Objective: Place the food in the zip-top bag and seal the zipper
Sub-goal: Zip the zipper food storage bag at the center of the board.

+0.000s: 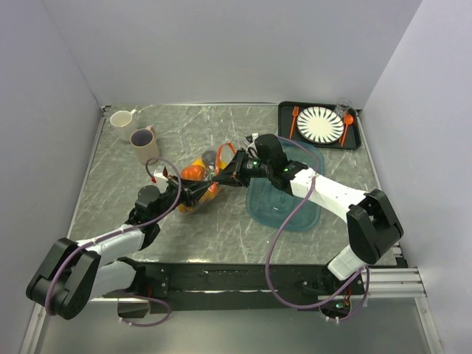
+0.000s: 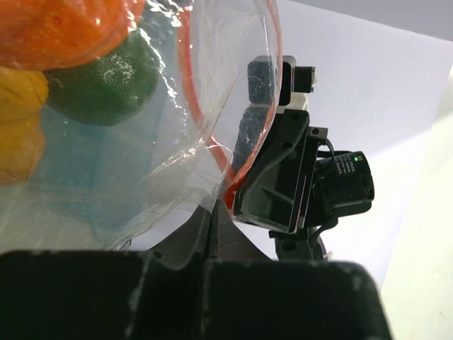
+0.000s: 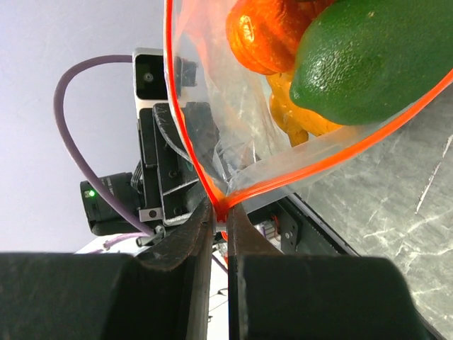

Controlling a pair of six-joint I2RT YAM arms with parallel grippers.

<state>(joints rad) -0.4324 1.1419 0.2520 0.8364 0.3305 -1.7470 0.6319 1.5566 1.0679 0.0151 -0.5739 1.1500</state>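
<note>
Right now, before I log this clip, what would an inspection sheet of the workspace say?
Surface: grey marbled table, no spills seen.
Job's things: zip-top bag holds the food, green, orange and yellow pieces; zipper sides spread apart, unsealed.
Clutter: white mug, beige mug, teal tray, black tray carrying plate, fork, spoon, glass.
Grippers: left gripper shut on the bag's edge; right gripper shut on the zipper.
Cables: purple cable looping along each arm.
Surroundings: plain walls on three sides; nothing else seen.
</note>
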